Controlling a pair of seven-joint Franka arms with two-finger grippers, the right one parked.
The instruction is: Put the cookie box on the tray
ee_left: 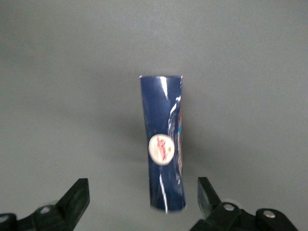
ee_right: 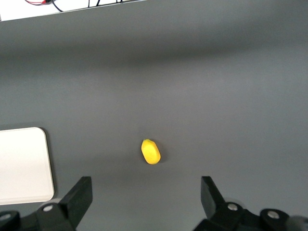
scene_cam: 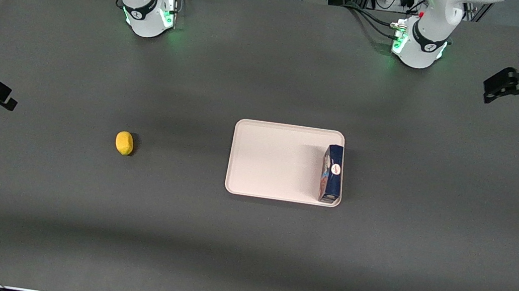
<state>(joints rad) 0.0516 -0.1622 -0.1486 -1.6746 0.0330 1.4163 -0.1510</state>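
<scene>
While the cookie box (scene_cam: 331, 174) stands inside the tray (scene_cam: 277, 161), the end effector (scene_cam: 498, 88) hangs spread apart and empty, well apart above the worktop (scene_cam: 245, 245); placement looks done.

The front camera looks steeply down from high over the whole dark grey worktop (scene_cam: 245, 245), facing both arm bases. The left gripper (scene_cam: 489, 91) hangs at the working arm's end, and its camera looks close past spread black fingers (ee_left: 77, 193) onto the dark blue cookie box (ee_left: 162, 144), which the front view shares (scene_cam: 331, 174). The right wrist camera looks down from farther up and shares with the front view the small yellow lemon-like object (ee_right: 151, 151) (scene_cam: 124, 143) and a corner of the pale pink rectangular tray (ee_right: 24, 166) (scene_cam: 272, 160).
</scene>
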